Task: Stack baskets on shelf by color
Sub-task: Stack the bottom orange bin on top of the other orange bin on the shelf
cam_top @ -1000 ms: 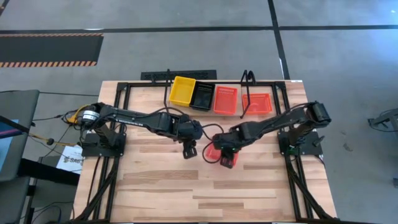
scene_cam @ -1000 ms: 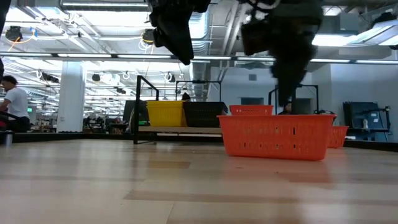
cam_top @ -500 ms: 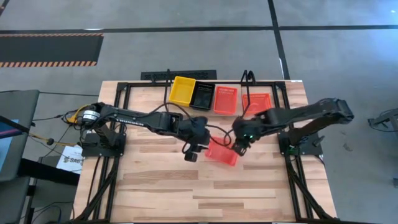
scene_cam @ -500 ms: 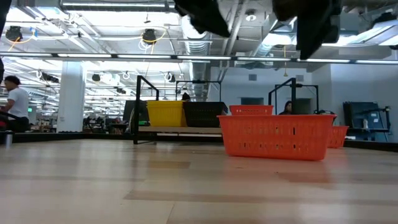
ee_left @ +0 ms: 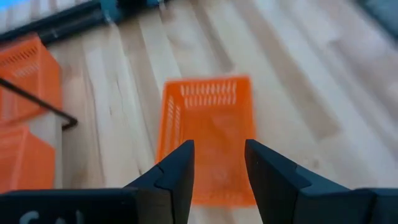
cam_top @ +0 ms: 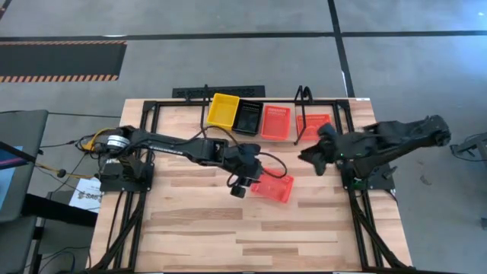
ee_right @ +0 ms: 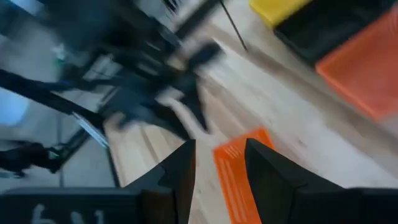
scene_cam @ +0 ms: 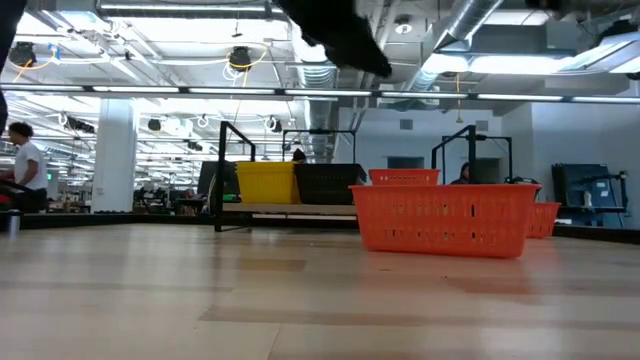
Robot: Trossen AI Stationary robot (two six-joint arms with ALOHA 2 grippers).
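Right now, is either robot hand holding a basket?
No. The left gripper hangs open above the loose orange basket, and the right gripper is open too, off to the side.

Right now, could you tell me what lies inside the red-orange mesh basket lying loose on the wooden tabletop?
The red-orange mesh basket appears empty; only its own floor shows. The left gripper covers its near end.
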